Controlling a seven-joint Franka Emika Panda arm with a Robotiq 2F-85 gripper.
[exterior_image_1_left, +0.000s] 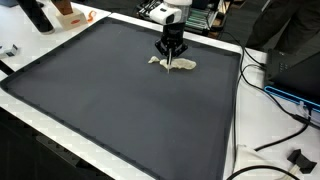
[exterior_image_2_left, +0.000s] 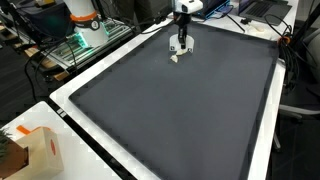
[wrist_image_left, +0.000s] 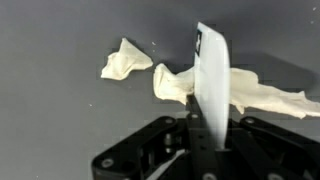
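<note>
Scrap (wrist_image_left: 125, 62) of white cloth lies on the dark mat (exterior_image_1_left: 100, 100) near the tabletop's far edge, a bigger cloth (wrist_image_left: 265, 97) just right of it. My gripper (exterior_image_1_left: 172, 66) holds a thin white tool over that cloth.

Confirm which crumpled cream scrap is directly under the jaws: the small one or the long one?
The long scrap, running to the wrist view's right edge, lies under the jaws. The small scrap sits apart on the dark mat.
</note>
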